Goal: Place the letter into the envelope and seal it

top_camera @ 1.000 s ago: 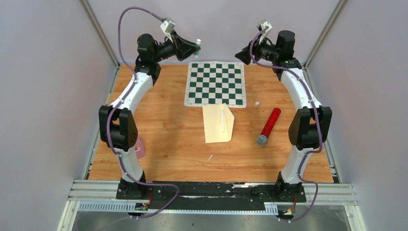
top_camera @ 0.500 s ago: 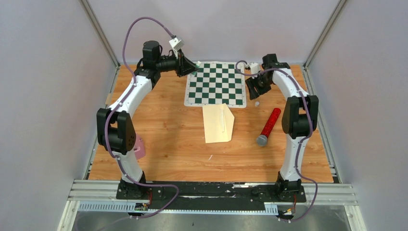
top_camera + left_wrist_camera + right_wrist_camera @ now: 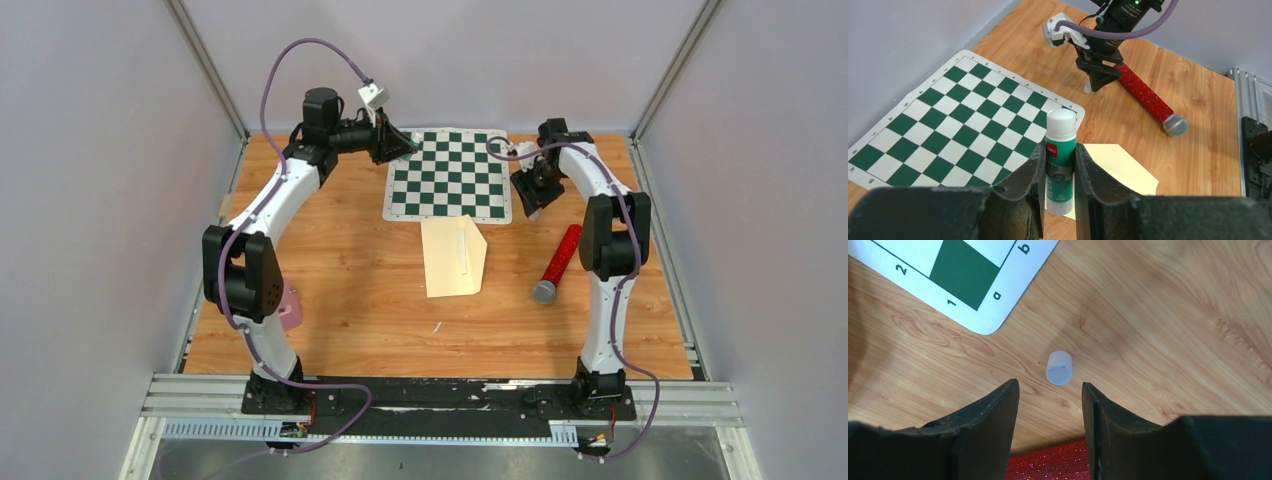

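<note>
Jaws apart, the right gripper (image 3: 1050,385) hovers over the cap (image 3: 1059,367) beside the chessboard (image 3: 958,275), the left gripper (image 3: 1059,148) clamping the glue stick (image 3: 1061,125) — a stray finger could flick it away.

The left arm (image 3: 262,210) bends up from its base and reaches to the far side of the table (image 3: 350,310). Its wrist is turned sideways toward the middle. The left gripper (image 3: 1059,148) squeezes a glue stick (image 3: 1061,127) that stands upright between its two fingers. The right arm (image 3: 612,225) stands tall and folds back down. The right gripper (image 3: 1050,387) points down, low over the table. Its fingers are apart with nothing between them, and it seems not to touch the table.
</note>
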